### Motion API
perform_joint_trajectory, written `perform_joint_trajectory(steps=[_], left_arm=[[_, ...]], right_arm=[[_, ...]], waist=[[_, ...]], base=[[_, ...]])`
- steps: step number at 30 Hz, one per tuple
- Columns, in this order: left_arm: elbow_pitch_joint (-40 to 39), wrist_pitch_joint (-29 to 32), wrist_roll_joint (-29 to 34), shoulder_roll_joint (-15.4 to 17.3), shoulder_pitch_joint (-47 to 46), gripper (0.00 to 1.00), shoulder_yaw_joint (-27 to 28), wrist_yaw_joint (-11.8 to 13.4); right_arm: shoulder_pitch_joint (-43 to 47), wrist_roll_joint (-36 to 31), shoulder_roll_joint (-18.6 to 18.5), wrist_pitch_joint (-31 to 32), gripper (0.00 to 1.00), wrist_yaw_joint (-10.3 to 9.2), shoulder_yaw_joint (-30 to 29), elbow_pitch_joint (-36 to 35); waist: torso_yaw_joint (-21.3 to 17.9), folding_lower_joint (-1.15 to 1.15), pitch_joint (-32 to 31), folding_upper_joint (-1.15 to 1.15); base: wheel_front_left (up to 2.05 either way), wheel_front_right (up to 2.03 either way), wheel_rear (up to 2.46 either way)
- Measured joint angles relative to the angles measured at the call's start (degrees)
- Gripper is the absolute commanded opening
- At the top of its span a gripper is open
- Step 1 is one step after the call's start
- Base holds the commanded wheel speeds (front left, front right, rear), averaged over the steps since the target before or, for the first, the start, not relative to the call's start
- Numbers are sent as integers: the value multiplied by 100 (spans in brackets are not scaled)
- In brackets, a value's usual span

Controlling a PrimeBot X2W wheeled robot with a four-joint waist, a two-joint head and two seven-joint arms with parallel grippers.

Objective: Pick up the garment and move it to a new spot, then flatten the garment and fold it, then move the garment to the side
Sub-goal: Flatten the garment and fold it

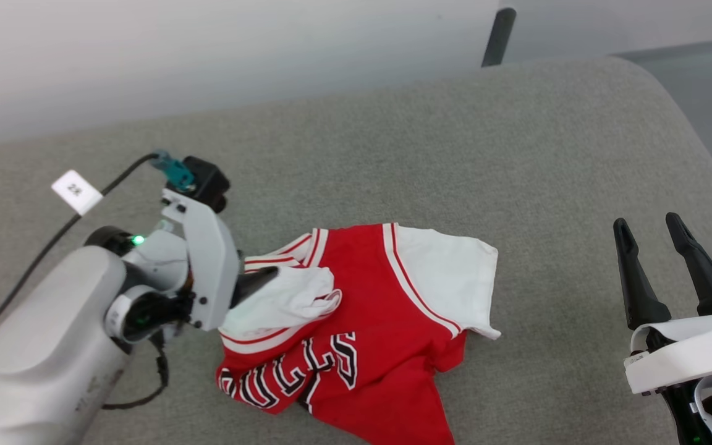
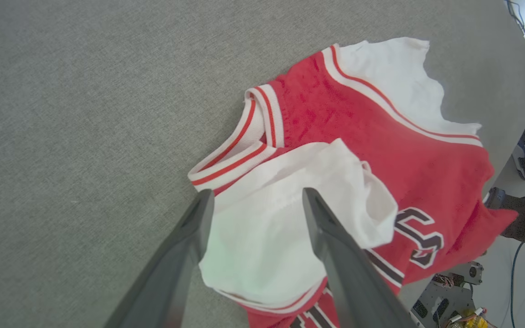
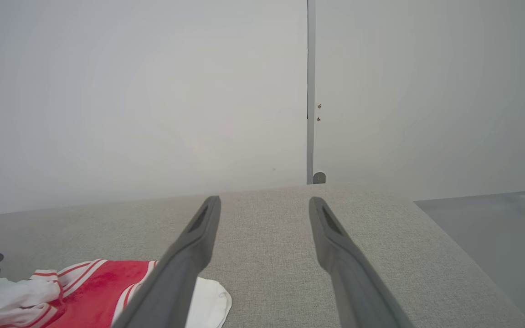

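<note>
**Red jersey lies crumpled on grey table, left fingers spread over 1 sleeve**

A grey fabric-covered table (image 1: 455, 154) runs across the head view, backed by a pale wall (image 1: 207, 49). On its near half lies 1 garment (image 1: 381, 290), a red jersey with 2 white sleeves, rumpled rather than flat. 1 sleeve spreads out toward the robot's right. The other is bunched up on the left over the red chest, next to the striped collar. Black, white-outlined letters show on a fold at the near left, and the hem runs off the bottom edge of the view.

The left gripper (image 2: 257, 196) points at the bunched sleeve with its 2 dark fingers (image 2: 185, 246) standing wide apart. In the left wrist view the white cloth lies between and beneath them, and neither finger visibly pinches it. The right gripper (image 1: 646, 221) rests well apart from the garment at the near right over bare table. Its 2 fingers are equally wide and hold nothing. In the right wrist view they (image 3: 264, 200) frame bare grey fabric, with the jersey (image 3: 94, 282) low on the left.

1 black cable (image 1: 34, 259) trails from the left arm, carrying 1 small white tag (image 1: 76, 191).
</note>
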Motion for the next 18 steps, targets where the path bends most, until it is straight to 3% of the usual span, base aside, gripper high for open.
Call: perform_joint_trajectory(steps=[18], left_arm=[[1118, 71, 81, 147, -242, 98, -342, -23]], right_arm=[[-85, 5, 20, -100, 100, 0, 32, 123]], waist=[[-103, 0, 373, 0]], base=[[0, 0, 0]])
